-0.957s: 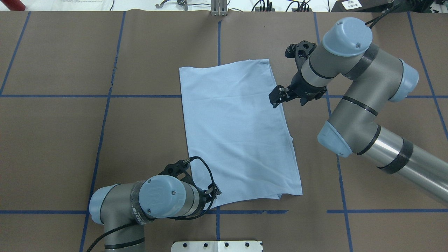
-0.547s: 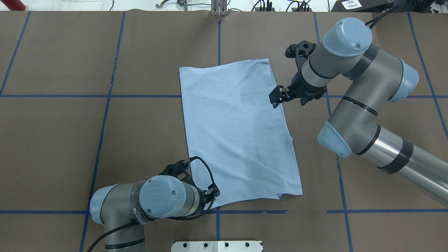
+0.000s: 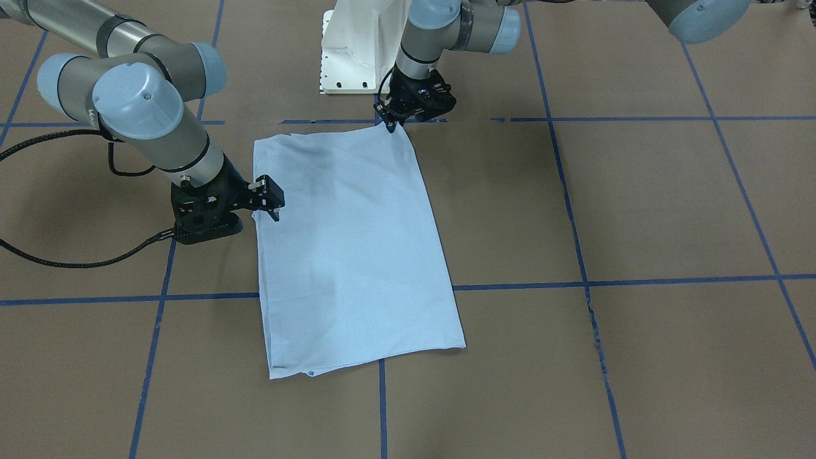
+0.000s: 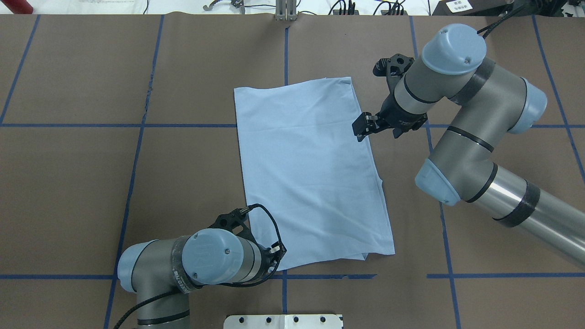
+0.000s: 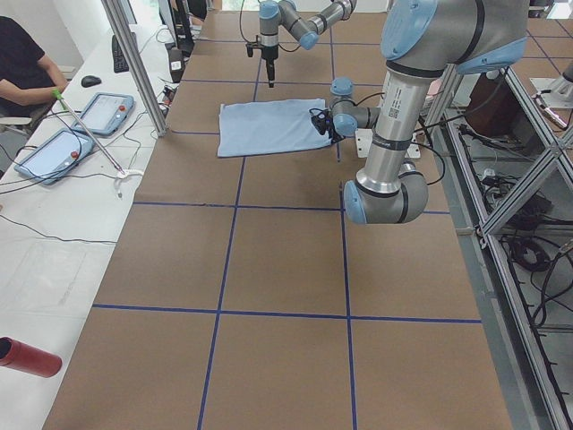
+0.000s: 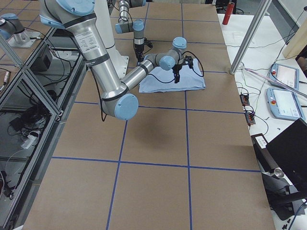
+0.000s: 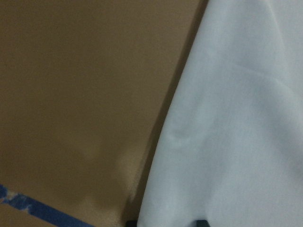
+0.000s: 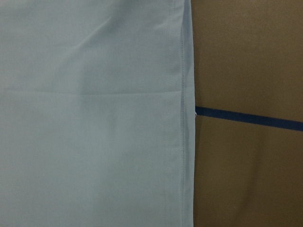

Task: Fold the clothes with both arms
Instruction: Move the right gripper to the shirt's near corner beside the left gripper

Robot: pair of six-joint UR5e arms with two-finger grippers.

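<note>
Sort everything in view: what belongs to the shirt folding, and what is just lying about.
Belongs to the job:
- light blue T-shirt, spread flat
- left gripper, at one corner of it
- right gripper, at its long edge

Just lying about:
- red cylinder on the white side bench
- two control tablets on the same bench
</note>
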